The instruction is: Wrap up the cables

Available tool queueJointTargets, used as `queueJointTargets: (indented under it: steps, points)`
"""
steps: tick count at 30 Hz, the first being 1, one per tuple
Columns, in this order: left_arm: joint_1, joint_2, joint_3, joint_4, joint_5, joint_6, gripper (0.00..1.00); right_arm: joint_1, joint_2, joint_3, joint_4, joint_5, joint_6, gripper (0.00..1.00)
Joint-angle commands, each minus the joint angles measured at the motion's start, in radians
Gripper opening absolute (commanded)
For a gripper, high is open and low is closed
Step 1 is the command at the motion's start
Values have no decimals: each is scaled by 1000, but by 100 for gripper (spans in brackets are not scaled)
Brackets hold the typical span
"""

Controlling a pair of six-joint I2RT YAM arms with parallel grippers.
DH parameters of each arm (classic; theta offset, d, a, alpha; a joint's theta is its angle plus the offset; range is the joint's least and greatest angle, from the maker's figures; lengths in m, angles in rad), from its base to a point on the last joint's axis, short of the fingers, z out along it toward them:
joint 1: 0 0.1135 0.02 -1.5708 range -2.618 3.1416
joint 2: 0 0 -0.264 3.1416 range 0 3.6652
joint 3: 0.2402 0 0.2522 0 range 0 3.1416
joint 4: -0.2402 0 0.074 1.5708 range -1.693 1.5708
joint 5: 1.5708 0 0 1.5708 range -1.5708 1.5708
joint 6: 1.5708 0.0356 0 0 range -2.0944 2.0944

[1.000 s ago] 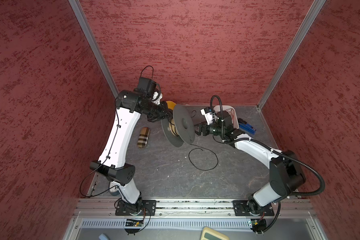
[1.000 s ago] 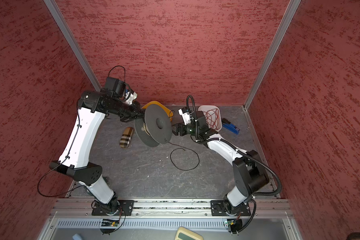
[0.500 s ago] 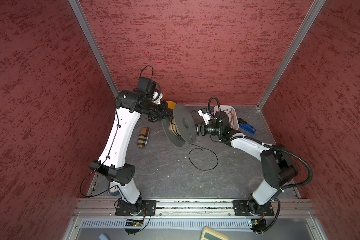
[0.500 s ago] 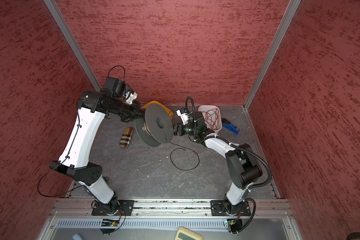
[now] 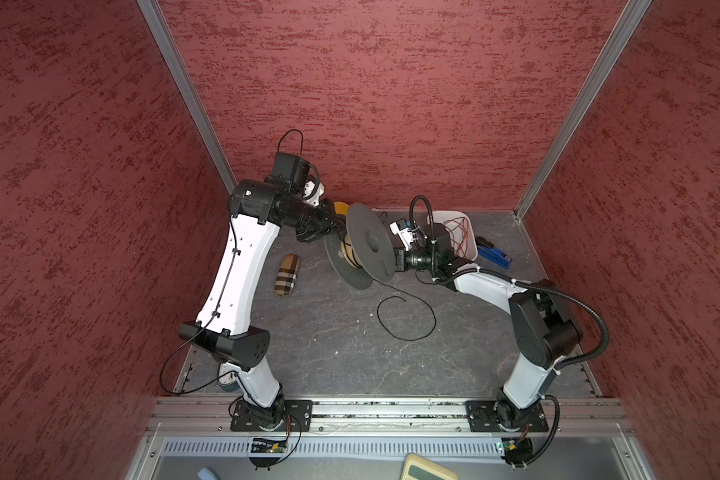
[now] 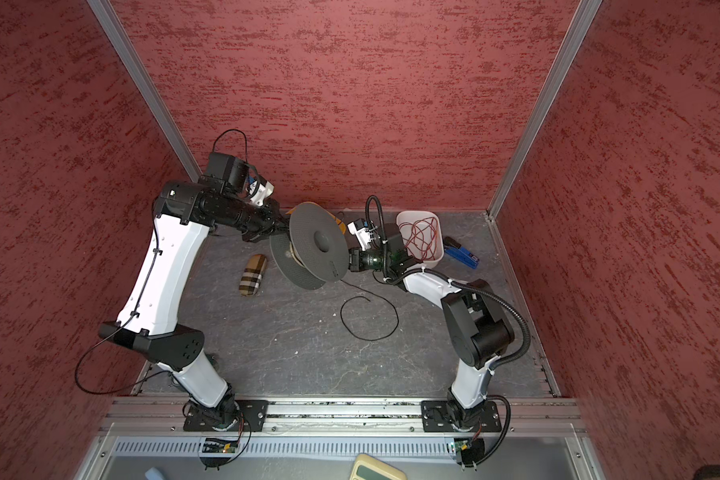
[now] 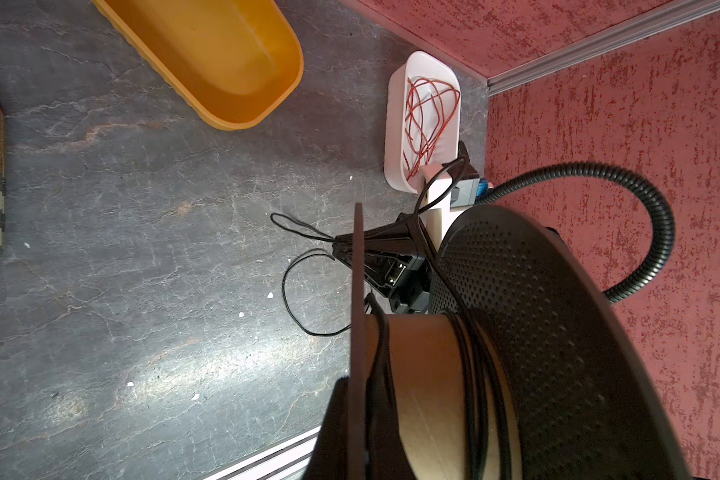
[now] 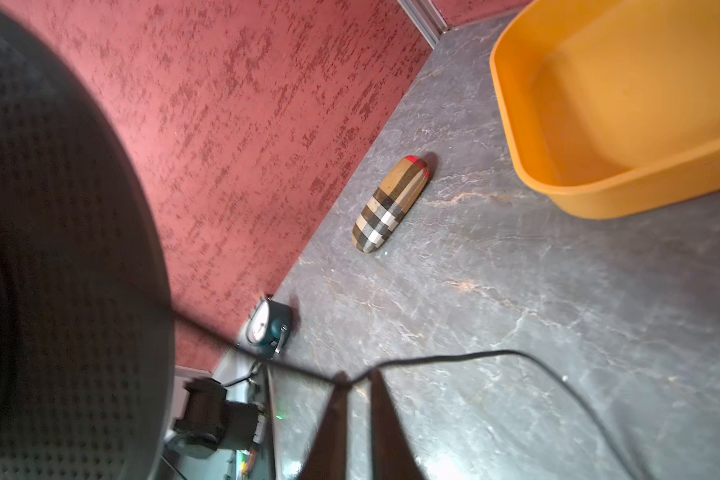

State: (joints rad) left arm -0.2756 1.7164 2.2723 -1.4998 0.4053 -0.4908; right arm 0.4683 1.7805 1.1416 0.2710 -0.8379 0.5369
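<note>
A dark grey spool [image 5: 366,245] [image 6: 316,241] with a cardboard hub hangs tilted above the table. My left gripper [image 5: 336,226] [image 7: 357,386] is shut on its rear flange, one finger on each face. A few turns of the thin black cable [image 7: 474,374] lie round the hub. From the spool's lower rim the cable runs to my right gripper [image 5: 395,262] [image 8: 359,376], which is shut on it at the fingertips. The rest of the cable lies in a loose loop [image 5: 378,312] [image 6: 341,316] on the table below.
A yellow tub [image 7: 225,50] [image 8: 620,104] sits behind the spool. At the back right, a white tray [image 5: 433,216] holds red wires, with a blue stapler [image 5: 493,253] beside it. Left of the spool lies a plaid case [image 5: 287,275]. A small clock [image 8: 267,328] stands by the left arm's base.
My right gripper has come in closer to the spool's lower rim and shut on the cable. Its elbow has swung to a new position. The left arm and spool have moved slightly.
</note>
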Motion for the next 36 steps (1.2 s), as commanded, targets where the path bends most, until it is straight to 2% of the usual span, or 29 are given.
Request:
queueJointTargets:
  steps: [1,6,10,13,15,16,19,21,29,32,36]
  points:
    - [45,-1,38,52,14,-43,0,3,-1,41,-66,10,-50,4]
    - [116,32,101,86,-3,-115,0,1,-19,37,-286,134,-203,0]
    - [155,55,157,69,-20,-126,0,0,-82,-2,-358,251,-261,0]
    - [162,60,155,72,1,-128,0,1,-119,-28,-346,225,-278,3]
    - [157,58,141,77,7,-130,0,1,-133,-45,-304,200,-265,44]
    - [154,57,129,82,10,-133,0,1,-137,-49,-284,193,-260,56]
    - [146,41,87,109,15,-145,0,4,-138,-49,-214,189,-237,78]
    - [142,35,73,118,20,-152,0,7,-136,-54,-141,177,-214,97]
    - [134,-11,16,149,39,-188,0,18,0,5,177,88,-34,99]
    - [133,-21,3,147,50,-194,0,26,88,52,278,17,66,98]
    - [132,-33,-16,143,55,-195,0,49,136,82,358,22,112,98]
